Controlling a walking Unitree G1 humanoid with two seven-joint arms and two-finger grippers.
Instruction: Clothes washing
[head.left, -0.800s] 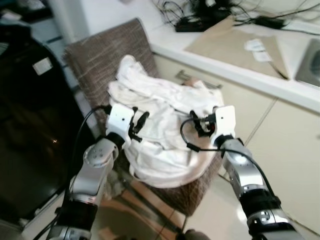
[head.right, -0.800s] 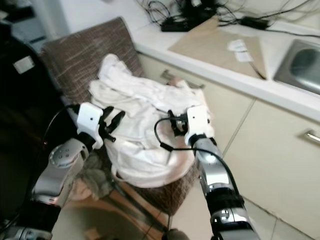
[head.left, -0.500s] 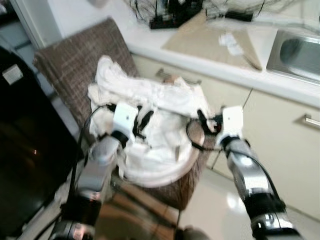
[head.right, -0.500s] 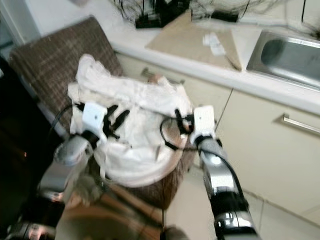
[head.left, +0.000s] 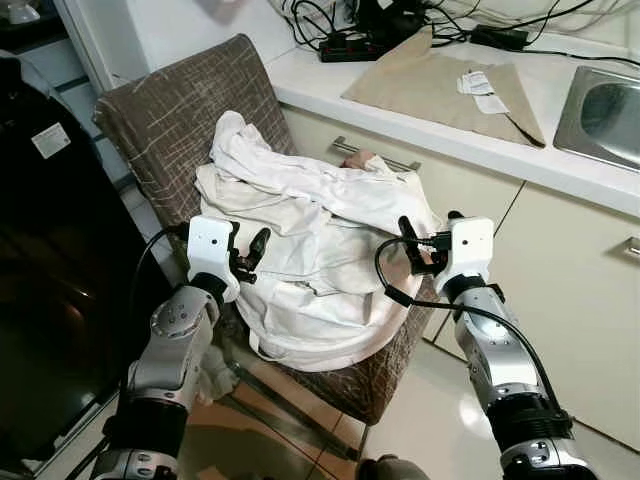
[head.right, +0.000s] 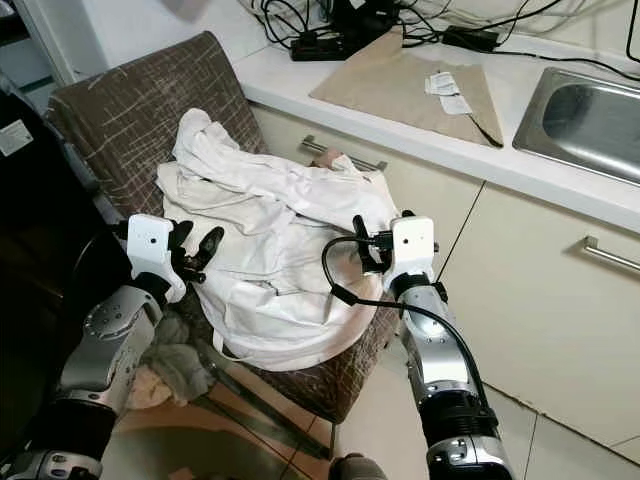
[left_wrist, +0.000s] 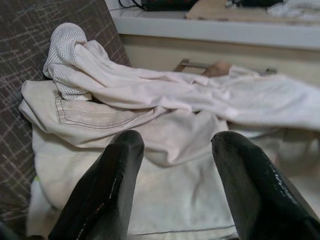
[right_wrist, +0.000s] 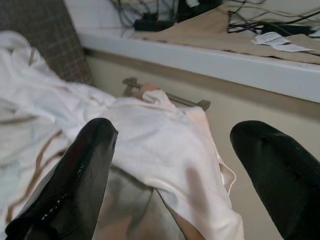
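A heap of white and cream clothes (head.left: 310, 240) lies on the seat of a brown patterned chair (head.left: 170, 110). My left gripper (head.left: 250, 252) hovers at the heap's left side, open, with nothing between its fingers. In the left wrist view the left gripper (left_wrist: 177, 142) points at the folds of cream fabric (left_wrist: 165, 165). My right gripper (head.left: 420, 245) is at the heap's right edge, also open and empty. The right wrist view looks along the right gripper (right_wrist: 180, 132) over a white garment (right_wrist: 150, 140) toward the cupboard front.
A white counter (head.left: 420, 125) behind the chair carries brown paper (head.left: 440, 80), cables and a power strip (head.left: 350, 45), with a steel sink (head.left: 610, 105) at right. Cupboard fronts with a handle (head.left: 375, 155) stand close by. A black appliance (head.left: 50, 250) is at left. A grey cloth (head.right: 170, 370) lies under the chair.
The head camera has swung and settled, so the whole scene shifted. Both grippers stay open at the sides of the heap, and nothing has been taken hold of.
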